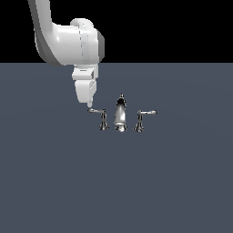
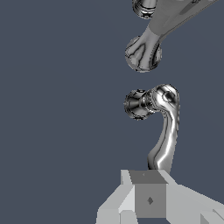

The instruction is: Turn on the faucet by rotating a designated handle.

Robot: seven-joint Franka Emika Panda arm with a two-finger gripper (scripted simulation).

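the gripper (image 1: 90, 105) hangs at the tip of the handle (image 1: 97, 111), the lever on the exterior view's left of the faucet (image 1: 120, 114), placed to push where leverage is greatest, though i cannot tell whether its jaws are apart or together.

No text, label, brand, number or sign can be read in either view. The chrome faucet (image 1: 120, 114), the white arm (image 1: 68, 41) and the plain grey bench (image 1: 182, 182) carry no markings at all.
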